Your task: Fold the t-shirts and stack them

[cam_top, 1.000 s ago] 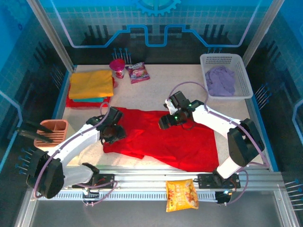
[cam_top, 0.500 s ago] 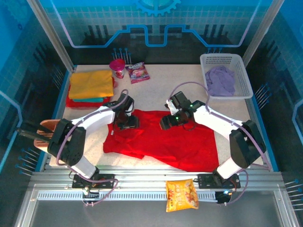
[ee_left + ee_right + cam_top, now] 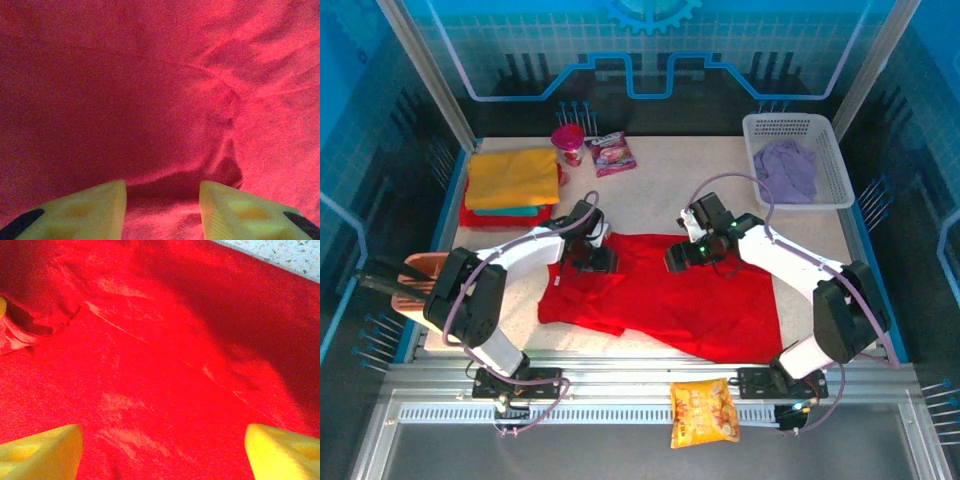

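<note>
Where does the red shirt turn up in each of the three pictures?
Top external: red t-shirt spread under left gripper and right gripper.
Left wrist: wrinkled, beyond the left gripper.
Right wrist: smoother, beyond the right gripper.
Shared landmark: bunched fold, probably the same.

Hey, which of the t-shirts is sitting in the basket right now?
The pale lilac t-shirt, crumpled in the white basket at far right. The red t-shirt lies spread mid-table; the yellow t-shirt lies folded atop others at far left.

spread t-shirt [image 3: 710, 300] mid-table, folded stack [image 3: 510, 178] far left, basket [image 3: 790, 125] far right
</note>
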Robot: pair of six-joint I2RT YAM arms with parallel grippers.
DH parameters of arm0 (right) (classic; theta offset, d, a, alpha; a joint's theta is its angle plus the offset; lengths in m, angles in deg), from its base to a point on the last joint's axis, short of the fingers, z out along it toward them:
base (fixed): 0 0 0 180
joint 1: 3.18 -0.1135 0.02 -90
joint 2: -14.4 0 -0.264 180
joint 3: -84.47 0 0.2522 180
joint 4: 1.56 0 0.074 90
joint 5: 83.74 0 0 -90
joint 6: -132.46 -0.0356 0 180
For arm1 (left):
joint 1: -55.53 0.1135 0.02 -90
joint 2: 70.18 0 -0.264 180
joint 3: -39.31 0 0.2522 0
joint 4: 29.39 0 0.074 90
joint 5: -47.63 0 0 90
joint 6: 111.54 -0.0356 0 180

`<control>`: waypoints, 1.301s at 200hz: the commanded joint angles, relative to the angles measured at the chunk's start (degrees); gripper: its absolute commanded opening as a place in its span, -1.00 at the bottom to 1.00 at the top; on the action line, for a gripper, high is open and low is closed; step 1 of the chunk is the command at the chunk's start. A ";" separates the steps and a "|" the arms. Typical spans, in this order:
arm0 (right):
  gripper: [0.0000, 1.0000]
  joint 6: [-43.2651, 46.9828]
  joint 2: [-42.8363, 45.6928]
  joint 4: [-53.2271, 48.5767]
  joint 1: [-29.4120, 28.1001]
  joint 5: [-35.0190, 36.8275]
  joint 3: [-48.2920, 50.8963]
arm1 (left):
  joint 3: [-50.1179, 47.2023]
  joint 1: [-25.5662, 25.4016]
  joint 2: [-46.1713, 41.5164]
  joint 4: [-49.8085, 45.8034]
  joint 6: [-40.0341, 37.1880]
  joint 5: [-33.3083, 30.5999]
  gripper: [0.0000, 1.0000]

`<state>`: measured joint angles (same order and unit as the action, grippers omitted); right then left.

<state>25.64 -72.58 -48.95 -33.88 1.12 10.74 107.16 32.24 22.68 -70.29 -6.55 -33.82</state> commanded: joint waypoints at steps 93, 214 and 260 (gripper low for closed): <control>0.70 0.65 2.14 -0.70 1.25 -1.98 1.46 | -0.19 0.33 -0.31 -3.25 0.60 -0.60 -0.01; 0.70 0.30 2.34 -0.10 1.78 -2.83 2.07 | -1.52 -3.67 -2.57 -3.52 4.12 -0.27 -0.41; 0.70 0.14 2.56 -0.04 1.87 -2.76 2.32 | -4.17 -8.33 -6.64 -3.73 9.01 0.57 -0.41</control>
<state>25.61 -71.43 -48.73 -32.72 -0.44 12.55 105.17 26.32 18.85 -72.23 -1.18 -34.08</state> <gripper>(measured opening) 0.847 0.296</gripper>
